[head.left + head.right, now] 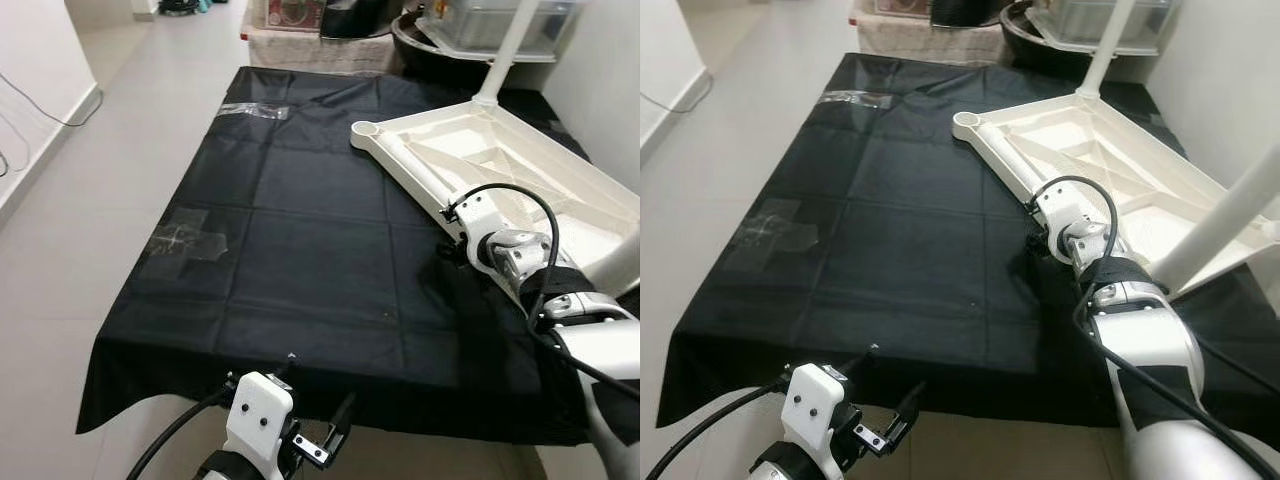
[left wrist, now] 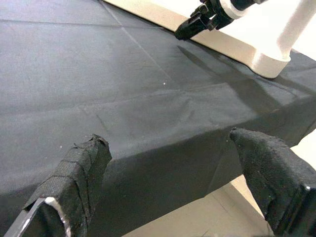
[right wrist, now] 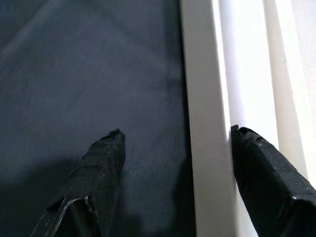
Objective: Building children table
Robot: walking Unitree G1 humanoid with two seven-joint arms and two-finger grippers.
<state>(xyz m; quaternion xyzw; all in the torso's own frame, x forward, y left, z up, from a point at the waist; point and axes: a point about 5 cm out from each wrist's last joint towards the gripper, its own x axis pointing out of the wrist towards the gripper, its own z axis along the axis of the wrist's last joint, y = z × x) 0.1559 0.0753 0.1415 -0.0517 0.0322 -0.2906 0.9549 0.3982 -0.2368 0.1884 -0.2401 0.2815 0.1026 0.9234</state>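
Note:
A white children's table top (image 1: 520,170) lies upside down on the right half of a black cloth (image 1: 300,250). One white leg (image 1: 505,50) stands up at its far corner and another (image 1: 1225,215) at its near right. The far-left corner has an empty round socket (image 1: 366,129). My right gripper (image 1: 447,235) is open at the top's long left rim (image 3: 205,98), one finger (image 3: 106,158) over the cloth and the other (image 3: 256,158) over the white inside. My left gripper (image 2: 168,137) hangs open just above the cloth's near edge, holding nothing.
The cloth drapes over a raised surface with tiled floor to the left and in front. Clear tape patches (image 1: 190,235) (image 1: 255,110) lie on its left side. A plastic box (image 1: 500,20) and other clutter stand behind; a wall runs close on the right.

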